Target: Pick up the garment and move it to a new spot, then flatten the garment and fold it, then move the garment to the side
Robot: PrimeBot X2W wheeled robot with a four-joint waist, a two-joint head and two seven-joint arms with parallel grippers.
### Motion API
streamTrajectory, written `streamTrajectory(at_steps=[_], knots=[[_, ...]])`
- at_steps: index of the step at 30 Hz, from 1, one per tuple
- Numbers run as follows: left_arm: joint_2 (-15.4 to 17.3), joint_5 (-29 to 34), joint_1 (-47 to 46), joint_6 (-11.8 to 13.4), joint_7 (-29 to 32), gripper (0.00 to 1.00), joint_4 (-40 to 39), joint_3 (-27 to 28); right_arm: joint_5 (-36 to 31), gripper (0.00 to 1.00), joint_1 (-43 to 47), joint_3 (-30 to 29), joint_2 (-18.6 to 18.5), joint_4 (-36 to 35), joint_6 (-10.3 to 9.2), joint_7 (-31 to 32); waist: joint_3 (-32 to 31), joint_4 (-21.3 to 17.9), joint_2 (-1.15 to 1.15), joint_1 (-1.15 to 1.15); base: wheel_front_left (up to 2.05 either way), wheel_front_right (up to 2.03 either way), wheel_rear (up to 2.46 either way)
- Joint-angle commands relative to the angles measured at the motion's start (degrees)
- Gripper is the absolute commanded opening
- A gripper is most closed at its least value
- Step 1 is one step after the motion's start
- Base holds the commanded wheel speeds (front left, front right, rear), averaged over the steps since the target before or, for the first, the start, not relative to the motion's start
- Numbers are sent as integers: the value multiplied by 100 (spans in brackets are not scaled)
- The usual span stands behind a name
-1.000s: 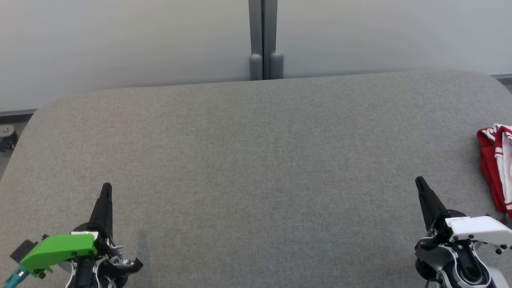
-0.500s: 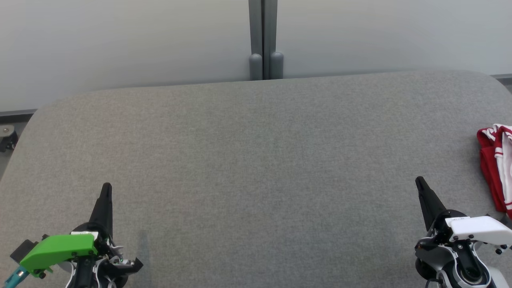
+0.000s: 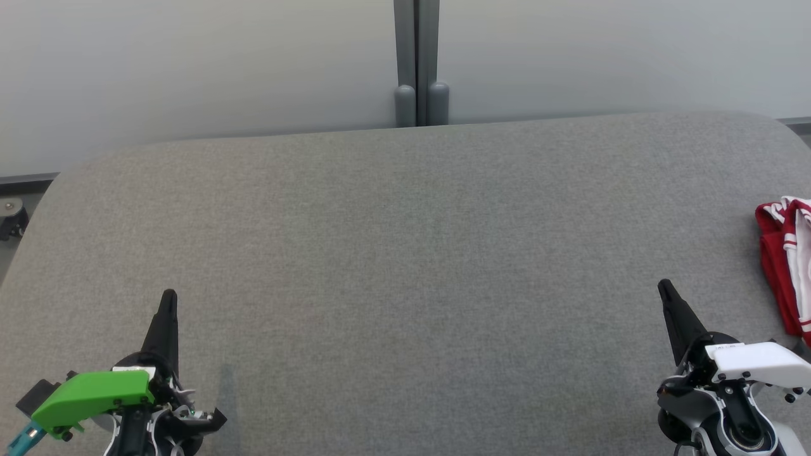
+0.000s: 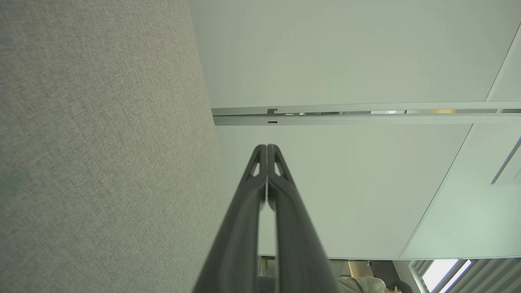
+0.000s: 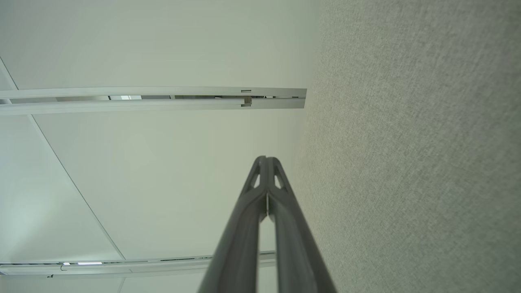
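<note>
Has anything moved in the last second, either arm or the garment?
Nothing has visibly changed. The left gripper and the right gripper are both shut and empty, low in the head view, over the grey table. The red and white garment lies folded at the table's right side, apart from both grippers.

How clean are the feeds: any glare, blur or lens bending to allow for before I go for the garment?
Head view: soft even light, no glare, sharp; the red-and-white garment is cropped by the right edge. Left wrist view: left gripper crisp at its tips, pale wall flat-lit. Right wrist view: right gripper equally crisp, wide-angle lens bows the wall seams.
</note>
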Motion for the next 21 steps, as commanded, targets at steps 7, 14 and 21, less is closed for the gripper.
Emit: streamTrajectory(at_steps=[7, 14, 21], knots=[[40, -19, -75, 16, 20, 0, -19, 11, 9, 0, -35, -11, -30, -22, -2, 21, 0, 0, 0, 0, 0, 0, 0], [40, -19, -75, 15, 20, 0, -19, 10, 9, 0, -35, -11, -31, -22, -1, 21, 0, 0, 0, 0, 0, 0, 0], [40, -20, -76, 15, 20, 0, -19, 10, 9, 0, -35, -11, -31, -22, -1, 21, 0, 0, 0, 0, 0, 0, 0]])
